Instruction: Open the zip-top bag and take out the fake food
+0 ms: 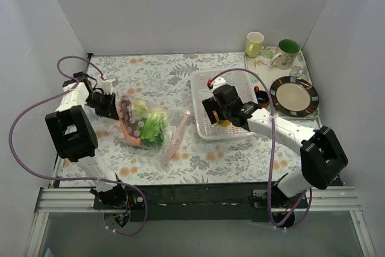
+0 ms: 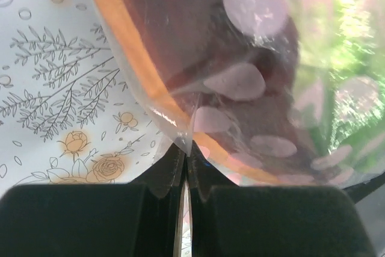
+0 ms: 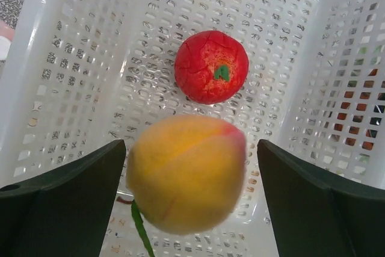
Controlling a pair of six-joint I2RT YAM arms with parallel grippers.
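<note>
The zip-top bag [image 1: 144, 126] lies left of centre, its pink zip strip [image 1: 175, 138] pointing right. Green lettuce [image 1: 155, 127] and a brown-red sausage-like piece [image 1: 127, 117] show inside it. My left gripper [image 1: 114, 108] is shut on the bag's left edge; in the left wrist view the jaws [image 2: 185, 151] pinch a fold of the clear plastic [image 2: 240, 76]. My right gripper [image 1: 218, 118] is open over the white basket [image 1: 198, 88]. An orange-yellow fruit [image 3: 186, 173], blurred, sits between the open fingers with gaps on both sides. A red round piece [image 3: 211, 66] lies on the basket floor.
A tray [image 1: 305, 70] at the back right carries a yellow cup [image 1: 254, 44], a green-lined mug [image 1: 287, 53] and a dark-rimmed plate [image 1: 293, 95]. A small dark bowl [image 1: 261, 97] stands right of the basket. White walls close in the table.
</note>
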